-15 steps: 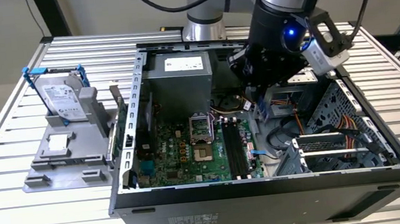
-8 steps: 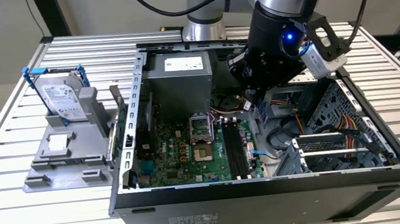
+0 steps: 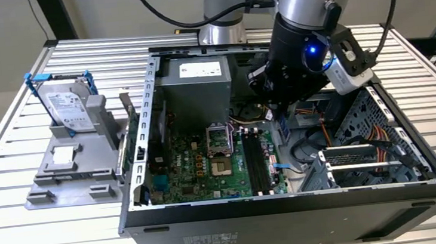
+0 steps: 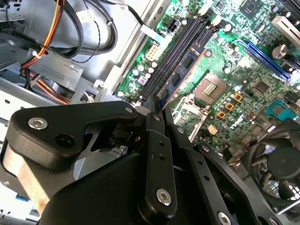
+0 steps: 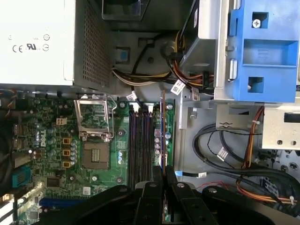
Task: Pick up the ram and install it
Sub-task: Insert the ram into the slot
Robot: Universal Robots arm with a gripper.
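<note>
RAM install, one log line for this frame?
gripper shut on ram | ram on edge above long black slots, beside CPU socket | seating: cannot tell

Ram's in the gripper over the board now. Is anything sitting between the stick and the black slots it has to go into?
Nothing visible. The gripper holds the ram near its middle, lying along the black slots on the motherboard. The slots look bare, and the cables lie off to one side.
</note>
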